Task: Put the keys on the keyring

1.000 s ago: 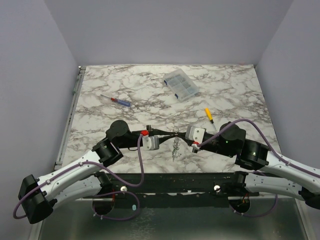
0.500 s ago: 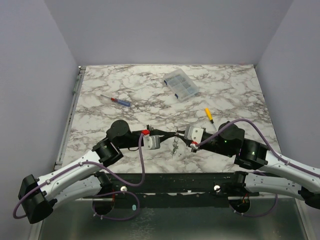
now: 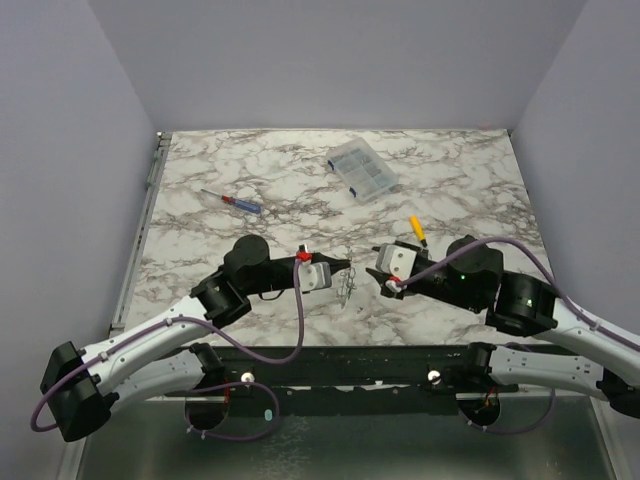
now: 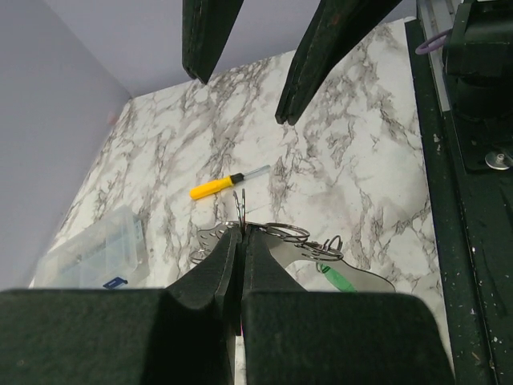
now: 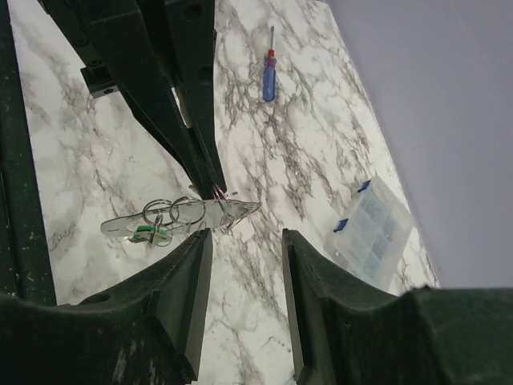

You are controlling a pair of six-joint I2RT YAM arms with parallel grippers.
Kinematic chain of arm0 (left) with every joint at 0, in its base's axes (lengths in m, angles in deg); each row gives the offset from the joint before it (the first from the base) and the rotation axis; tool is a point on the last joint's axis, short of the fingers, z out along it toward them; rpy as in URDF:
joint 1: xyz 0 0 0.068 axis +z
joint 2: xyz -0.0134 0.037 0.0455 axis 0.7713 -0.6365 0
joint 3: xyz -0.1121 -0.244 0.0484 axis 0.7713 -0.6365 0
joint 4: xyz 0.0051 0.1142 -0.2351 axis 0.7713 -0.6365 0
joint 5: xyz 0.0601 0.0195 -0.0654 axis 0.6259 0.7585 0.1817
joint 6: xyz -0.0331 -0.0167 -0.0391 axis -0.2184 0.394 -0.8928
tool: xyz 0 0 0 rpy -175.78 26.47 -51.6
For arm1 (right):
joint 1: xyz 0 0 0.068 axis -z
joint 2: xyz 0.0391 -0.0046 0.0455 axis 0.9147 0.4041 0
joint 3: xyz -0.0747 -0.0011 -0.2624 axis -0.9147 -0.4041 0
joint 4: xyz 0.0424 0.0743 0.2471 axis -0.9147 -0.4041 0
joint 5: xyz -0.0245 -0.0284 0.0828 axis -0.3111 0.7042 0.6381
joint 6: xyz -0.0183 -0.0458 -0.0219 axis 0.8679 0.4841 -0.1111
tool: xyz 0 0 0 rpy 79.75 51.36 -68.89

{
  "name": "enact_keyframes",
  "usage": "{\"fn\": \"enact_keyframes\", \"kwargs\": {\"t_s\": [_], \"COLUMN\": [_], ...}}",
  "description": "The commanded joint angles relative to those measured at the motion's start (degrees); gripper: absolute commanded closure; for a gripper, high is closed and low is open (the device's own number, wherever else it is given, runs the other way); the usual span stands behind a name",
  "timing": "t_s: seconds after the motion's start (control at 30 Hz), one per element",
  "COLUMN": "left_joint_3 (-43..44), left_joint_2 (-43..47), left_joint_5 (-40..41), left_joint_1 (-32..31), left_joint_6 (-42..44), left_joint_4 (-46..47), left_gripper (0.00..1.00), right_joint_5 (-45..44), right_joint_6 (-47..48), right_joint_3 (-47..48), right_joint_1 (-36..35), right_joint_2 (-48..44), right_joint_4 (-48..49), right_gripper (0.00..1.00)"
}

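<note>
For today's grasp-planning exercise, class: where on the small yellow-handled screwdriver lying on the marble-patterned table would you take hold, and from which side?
Grip the small yellow-handled screwdriver by its yellow handle, not its thin metal shaft. It lies flat on the marble-patterned table, so come straight down from above, with the grip closing across the handle's width. The handle is its thickest part.

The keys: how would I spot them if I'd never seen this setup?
On the marble table, look toward the near edge, by the robot. There the shut left gripper pinches the keys, with the open right gripper facing it, just apart. They're the only silvery, ringed cluster; the yellow-handled screwdriver, blue-and-red screwdriver and clear box lie farther back.
</note>
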Motion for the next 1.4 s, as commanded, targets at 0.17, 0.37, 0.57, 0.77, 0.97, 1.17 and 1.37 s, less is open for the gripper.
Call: {"fn": "enact_keyframes", "kwargs": {"t_s": [0.17, 0.37, 0.57, 0.77, 0.97, 1.17, 1.37], "left_joint_3": [2.5, 2.8, 2.9, 2.9, 2.9, 2.9, 2.8], "left_joint_2": [-1.1, -1.7, -1.9, -1.8, -1.8, -1.8, -1.3], "left_joint_5": [0.5, 0.2, 0.3, 0.1, -0.2, -0.3, -0.3], "left_joint_1": [-0.1, -0.1, 0.0, 0.0, -0.1, 0.0, 0.0], "left_joint_6": [0.7, 0.7, 0.6, 0.6, 0.6, 0.5, 0.6], "left_joint_4": [-0.2, -0.6, -0.9, -1.0, -1.0, -1.1, -0.9], "left_gripper": [1.00, 1.00, 1.00, 1.00, 1.00, 1.00, 1.00], "right_joint_5": [-2.5, -2.3, -2.0, -1.2, -0.6, -0.2, -0.1], "right_joint_6": [3.7, 5.5, 5.9, 5.8, 5.8, 5.8, 5.8], "right_joint_3": [2.5, 4.1, 4.4, 4.5, 4.1, 4.0, 3.0], "right_joint_1": [-0.3, -0.4, -0.3, -0.3, -0.3, -0.3, -0.3], "right_joint_2": [7.7, 10.3, 11.0, 11.8, 12.4, 12.7, 13.1], "right_joint_4": [-4.9, -3.7, -3.3, -3.2, -2.2, -1.7, -1.2], "right_gripper": [0.53, 0.53, 0.56, 0.59, 0.65, 0.77, 0.93]}}
